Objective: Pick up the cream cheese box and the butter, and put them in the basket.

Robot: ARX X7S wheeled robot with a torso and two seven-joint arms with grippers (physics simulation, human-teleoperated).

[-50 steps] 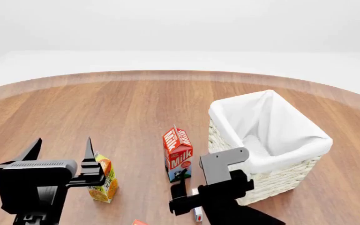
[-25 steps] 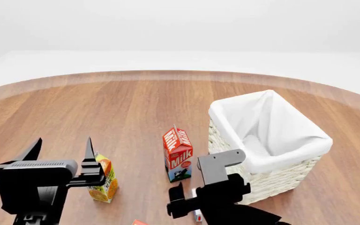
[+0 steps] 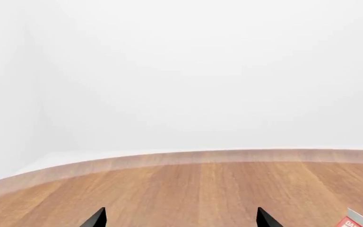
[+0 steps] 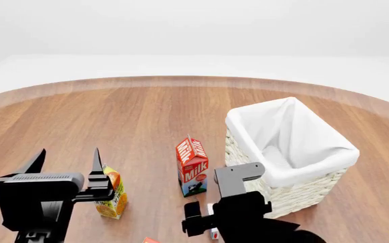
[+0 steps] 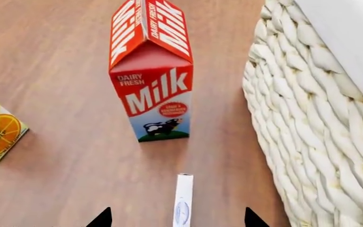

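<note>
Right gripper, fingers spread, is straddling the cream cheese box beside the basket; advise lowering centred before closing.

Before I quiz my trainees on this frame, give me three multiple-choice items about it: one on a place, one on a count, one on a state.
1. Where does the cream cheese box lie?
A. inside the basket
B. on the table between the milk carton and the basket
C. on top of the orange juice carton

2. How many upright cartons stand on the table?
A. two
B. four
C. none

3. How is the right gripper?
A. shut on the milk carton
B. open, with the cream cheese box between its fingertips
C. shut on the butter

Answers: 1 B, the right wrist view shows it on the wood, with the milk carton on one side and the basket wall on the other. 2 A, only the milk carton and the orange juice carton stand there. 3 B, both fingertips sit apart on either side of the box.
</note>
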